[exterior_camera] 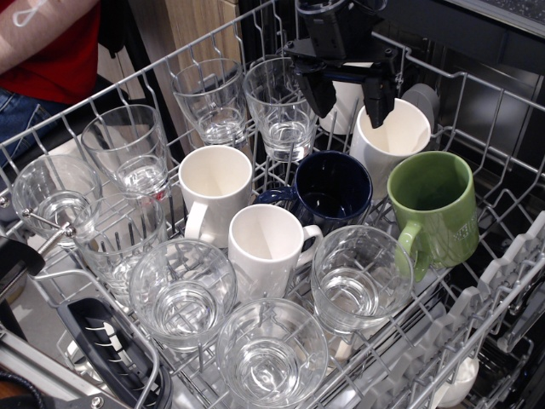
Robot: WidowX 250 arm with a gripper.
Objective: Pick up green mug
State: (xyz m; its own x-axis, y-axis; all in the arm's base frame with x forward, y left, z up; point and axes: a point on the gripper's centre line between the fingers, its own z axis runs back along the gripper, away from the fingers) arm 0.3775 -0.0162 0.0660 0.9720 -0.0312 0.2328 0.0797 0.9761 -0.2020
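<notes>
The green mug stands upright in the wire dishwasher rack at the right, its loop handle facing the front. My black gripper hangs open and empty above the back of the rack. It is over the white mugs, up and to the left of the green mug and apart from it. One fingertip overlaps the rim of a white mug that stands just behind the green one.
A dark navy mug stands left of the green mug. Two more white mugs and several clear glasses fill the rack. A person in red stands at the far left. Grey rack tines run along the right edge.
</notes>
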